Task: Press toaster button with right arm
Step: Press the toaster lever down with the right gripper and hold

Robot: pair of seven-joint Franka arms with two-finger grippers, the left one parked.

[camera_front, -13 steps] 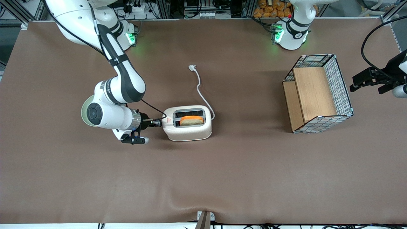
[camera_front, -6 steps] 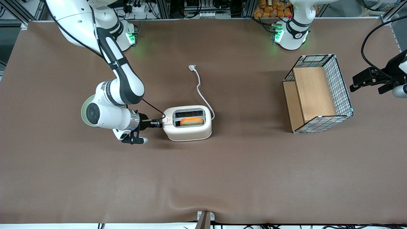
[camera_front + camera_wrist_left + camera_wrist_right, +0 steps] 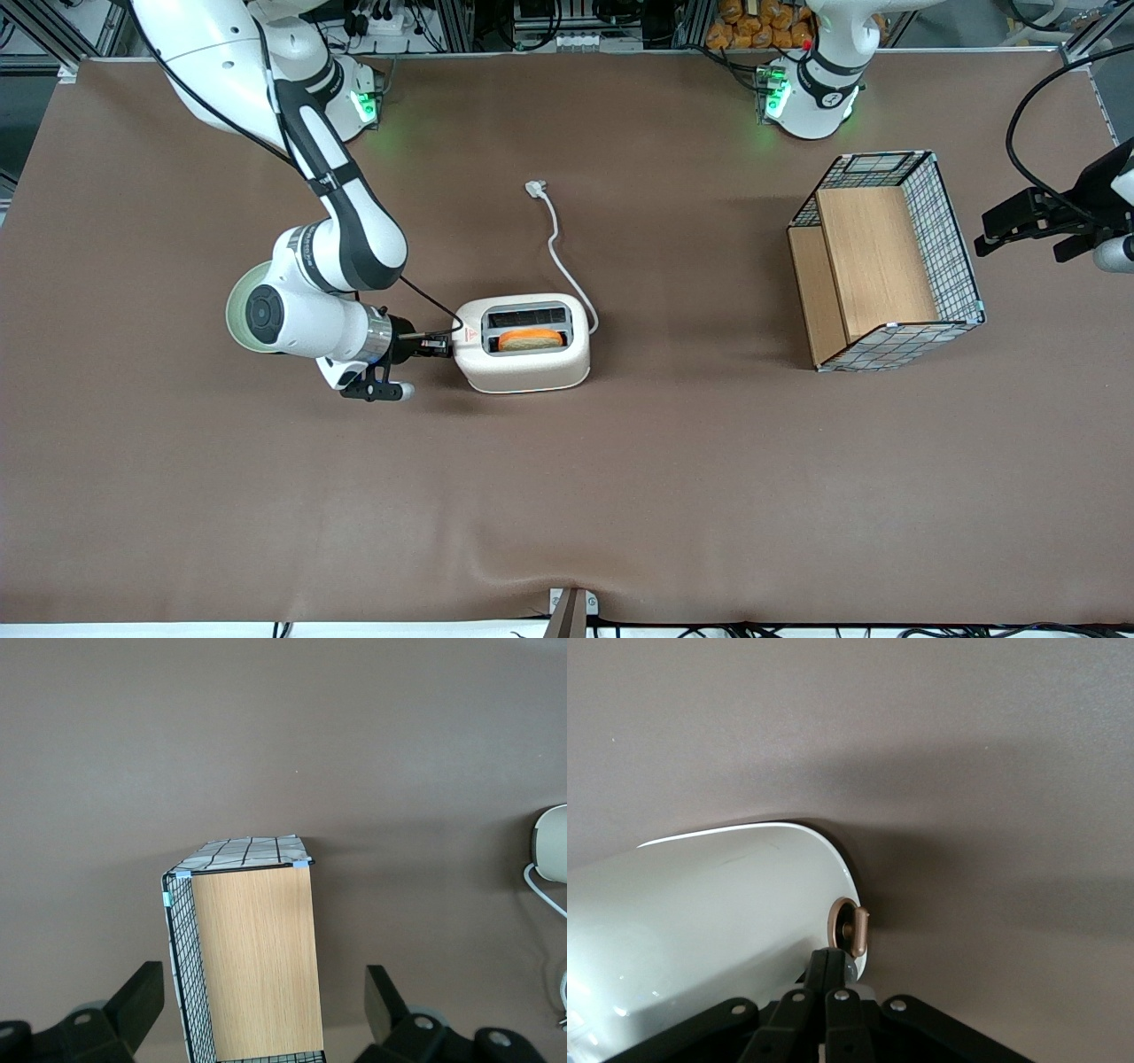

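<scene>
Brown table cover [image 3: 620, 496]. Toaster [image 3: 523, 365] mid-table. Gripper [image 3: 436, 346], fingers pressed together, tip against toaster's logo end, touching toaster button [image 3: 856, 931]. Bread slice [image 3: 530, 338] sits in toaster slot.

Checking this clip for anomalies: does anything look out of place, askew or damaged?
Only one oddity: the toaster's power cord lies loose on the table, plugged into nothing. The gripper is at the toaster's logo end; the wire-mesh box looks intact.

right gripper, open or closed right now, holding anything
Right gripper: closed, fingers together, holding nothing; its tip is at the toaster button on the logo end of the toaster.
</scene>
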